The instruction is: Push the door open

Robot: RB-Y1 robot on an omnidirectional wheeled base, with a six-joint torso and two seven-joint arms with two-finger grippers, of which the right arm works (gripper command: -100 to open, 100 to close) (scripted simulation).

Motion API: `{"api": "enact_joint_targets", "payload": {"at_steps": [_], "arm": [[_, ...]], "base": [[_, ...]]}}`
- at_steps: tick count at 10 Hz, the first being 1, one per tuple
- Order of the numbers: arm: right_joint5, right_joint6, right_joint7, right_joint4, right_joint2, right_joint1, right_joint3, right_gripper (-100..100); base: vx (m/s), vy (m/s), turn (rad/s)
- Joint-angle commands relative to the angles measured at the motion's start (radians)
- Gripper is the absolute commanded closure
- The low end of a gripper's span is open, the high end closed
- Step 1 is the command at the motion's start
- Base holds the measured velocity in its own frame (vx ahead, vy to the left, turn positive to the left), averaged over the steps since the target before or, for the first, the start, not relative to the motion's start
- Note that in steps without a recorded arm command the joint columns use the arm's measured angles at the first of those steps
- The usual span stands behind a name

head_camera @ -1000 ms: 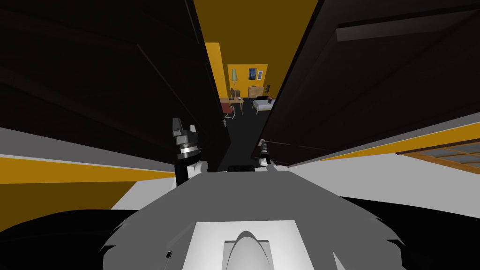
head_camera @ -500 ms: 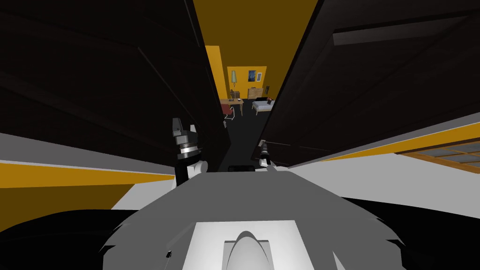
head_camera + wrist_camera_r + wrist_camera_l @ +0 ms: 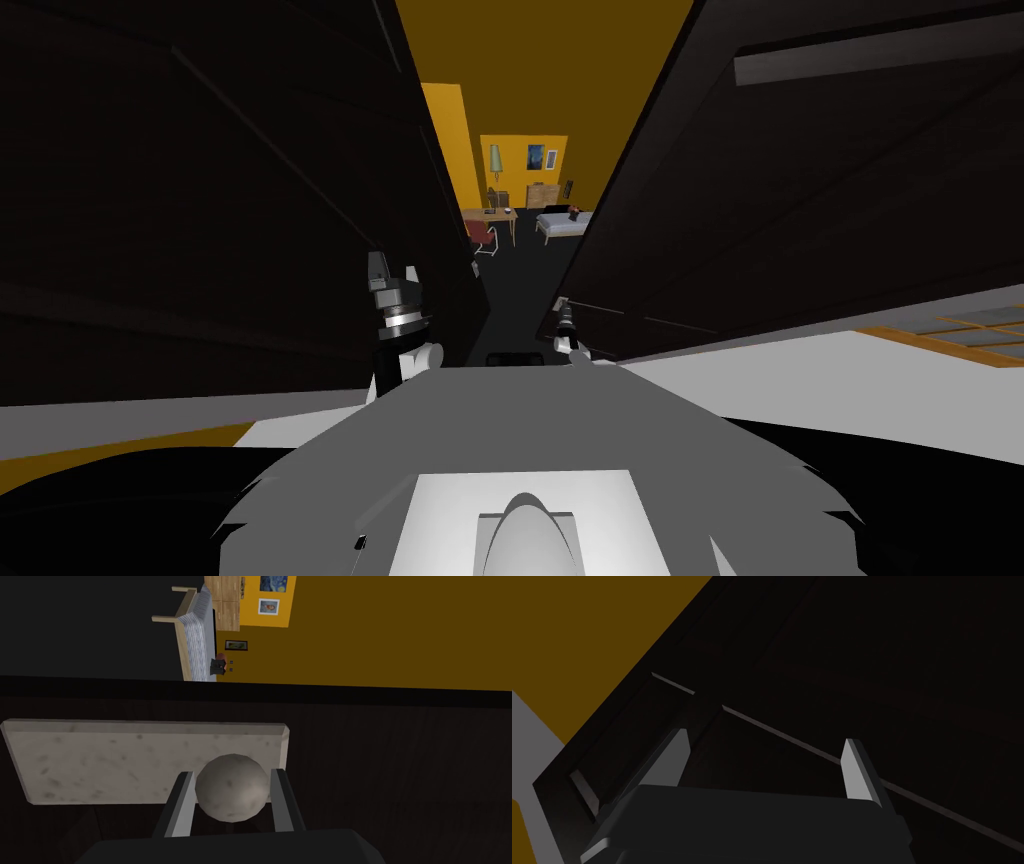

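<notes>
Dark door (image 3: pixel 800 180), ajar, round grey knob (image 3: pixel 231 790) on pale plate (image 3: pixel 100 761)

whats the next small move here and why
Probably push the knob forward a little with the right gripper: it is shut on the knob, and the door stands only partly open, leaving a narrow gap ahead.

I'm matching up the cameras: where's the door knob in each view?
Head view: knob, tiny pale spot at the right gripper tip, on the dark door.
Right wrist view: knob between the fingers, against its pale plate.
Left wrist view: dark panelling instead.
Shared landmark: the distant bed.
</notes>
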State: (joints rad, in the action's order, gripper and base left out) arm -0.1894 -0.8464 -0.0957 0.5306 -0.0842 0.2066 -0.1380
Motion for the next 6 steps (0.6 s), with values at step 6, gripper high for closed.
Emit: {"api": "enact_joint_targets", "payload": {"at_steps": [6], "arm": [[-0.035, -0.003, -0.058, 0.024, -0.008, -0.004, -0.064, 100]], "base": [[0.174, -0.004, -0.071]]}}
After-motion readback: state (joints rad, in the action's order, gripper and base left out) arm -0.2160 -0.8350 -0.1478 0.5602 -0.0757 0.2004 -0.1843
